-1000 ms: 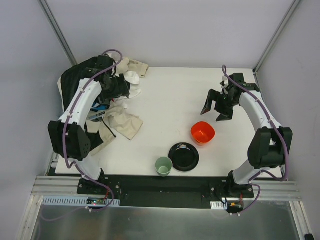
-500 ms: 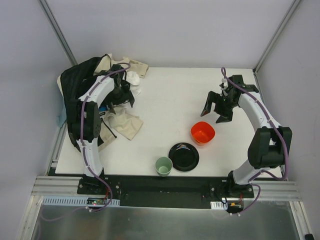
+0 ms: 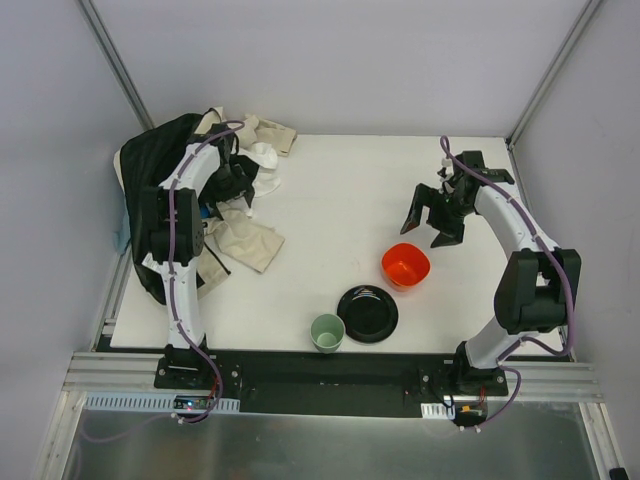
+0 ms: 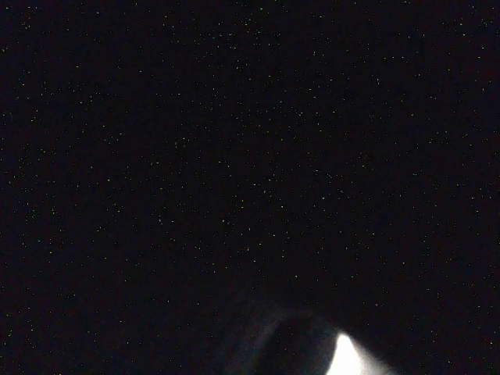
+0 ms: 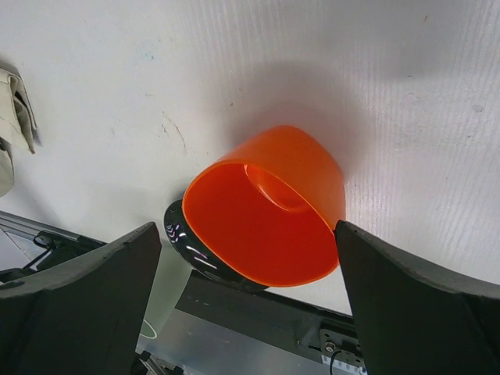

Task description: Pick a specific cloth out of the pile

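The pile (image 3: 160,160) lies at the table's far left: a large black fabric, beige pieces (image 3: 248,242) and a white piece (image 3: 266,156). The orange-red cloth is hidden. My left gripper (image 3: 236,184) is pushed down into the pile between the black and white fabrics. Its wrist view is almost entirely dark, so its jaws do not show. My right gripper (image 3: 430,222) hangs open above the table on the right, just beyond the orange bowl (image 3: 405,265), with nothing between its fingers. In the right wrist view the right gripper (image 5: 244,228) frames the bowl (image 5: 266,207) below it.
A black plate (image 3: 367,313) and a pale green cup (image 3: 327,331) stand near the front edge, next to the orange bowl. The plate's rim (image 5: 181,241) shows under the bowl in the right wrist view. Grey walls close in on the table on both sides.
My left arm has swung its elbow in over the pile and its gripper has sunk deeper among the fabrics. The right gripper has barely shifted.
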{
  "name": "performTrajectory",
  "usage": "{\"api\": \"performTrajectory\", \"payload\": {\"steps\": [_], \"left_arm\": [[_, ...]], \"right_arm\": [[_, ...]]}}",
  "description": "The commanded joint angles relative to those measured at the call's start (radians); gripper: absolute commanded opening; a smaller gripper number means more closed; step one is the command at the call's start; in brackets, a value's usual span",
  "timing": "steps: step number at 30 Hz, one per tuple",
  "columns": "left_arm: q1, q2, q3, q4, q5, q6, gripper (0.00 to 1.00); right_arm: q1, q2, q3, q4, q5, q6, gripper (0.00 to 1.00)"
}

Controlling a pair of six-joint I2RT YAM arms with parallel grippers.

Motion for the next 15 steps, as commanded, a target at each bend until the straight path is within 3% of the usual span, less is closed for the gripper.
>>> {"api": "performTrajectory", "payload": {"steps": [1,4,7,12,15], "left_arm": [[0.021,0.086,0.063,-0.004,0.012,0.033,0.77],[0.021,0.113,0.068,-0.004,0.033,0.041,0.62],[0.020,0.113,0.066,-0.003,0.072,0.056,0.32],[0.003,0.095,0.068,-0.004,0.112,0.094,0.00],[-0.020,0.069,0.065,-0.003,0.124,0.111,0.00]], "right_arm": [[0.003,0.008,0.031,-0.016,-0.010,-0.015,0.96],[0.004,0.016,0.045,-0.022,-0.005,-0.016,0.96],[0.003,0.019,0.051,-0.022,-0.007,-0.012,0.96],[0.004,0.021,0.053,-0.023,-0.013,-0.012,0.96],[0.004,0.024,0.057,-0.023,-0.016,-0.012,0.96]]}}
